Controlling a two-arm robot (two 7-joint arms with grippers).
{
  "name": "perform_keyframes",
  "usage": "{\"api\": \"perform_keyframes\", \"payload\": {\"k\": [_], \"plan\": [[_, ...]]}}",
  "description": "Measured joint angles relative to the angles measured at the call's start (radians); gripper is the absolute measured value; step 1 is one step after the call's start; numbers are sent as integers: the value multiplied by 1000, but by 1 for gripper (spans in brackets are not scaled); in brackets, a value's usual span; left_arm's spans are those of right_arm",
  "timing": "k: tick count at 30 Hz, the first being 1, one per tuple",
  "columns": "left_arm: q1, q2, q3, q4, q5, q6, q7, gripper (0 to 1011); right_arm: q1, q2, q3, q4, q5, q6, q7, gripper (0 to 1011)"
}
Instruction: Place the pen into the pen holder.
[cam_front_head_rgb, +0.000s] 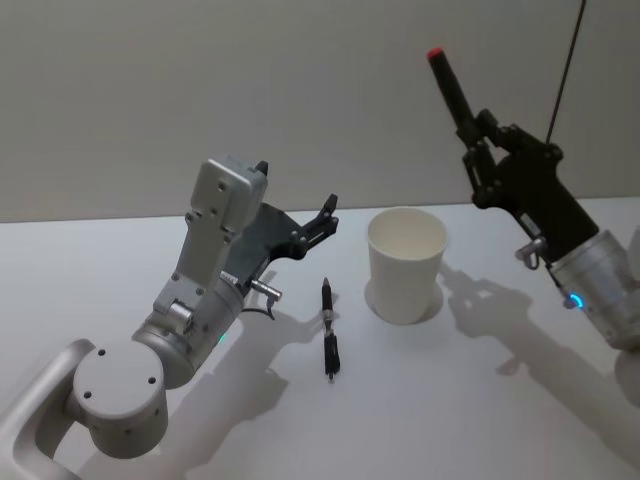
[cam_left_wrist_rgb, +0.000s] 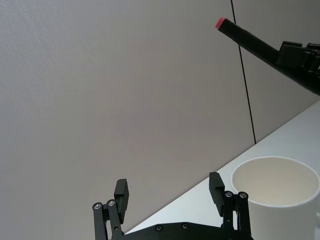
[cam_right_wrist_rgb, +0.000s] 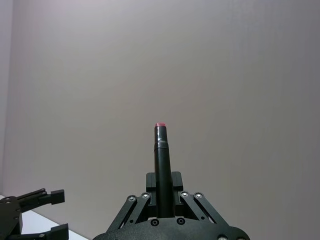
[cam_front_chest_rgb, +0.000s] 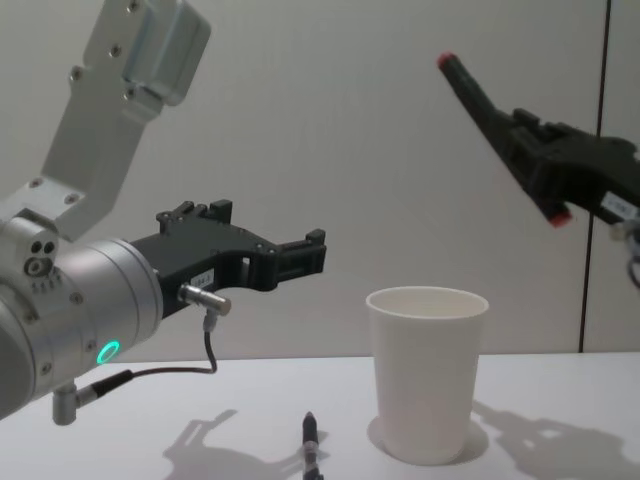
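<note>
Seen raised in the air at 2 o'clock of the cup (cam_front_head_rgb: 405, 265), well above its rim: right claw (cam_front_head_rgb: 480, 128), pinching the lower shaft of a black pen (cam_front_head_rgb: 450, 85), red tip up and leaning toward 11 o'clock. Not yet in the cup. Seen at 10 o'clock of the cup, above the table (cam_front_head_rgb: 500, 420): left claw (cam_front_head_rgb: 325, 215), spread, holding nothing. Seen flat on the table at 8 o'clock of the cup, near but apart: second black pen (cam_front_head_rgb: 329, 330), along the 12-to-6 line. Cup white, upright, on the table.
</note>
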Motion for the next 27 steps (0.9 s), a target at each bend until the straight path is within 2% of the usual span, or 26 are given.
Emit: {"api": "perform_keyframes", "payload": {"k": [13,27], "plan": [[0,0,0,0,0,0,0,1001,66,-45,-27,124,-42,-79,61,168],[0,0,0,0,0,0,0,1001,111,-80,-53,234,-90,-139,90,168]]}}
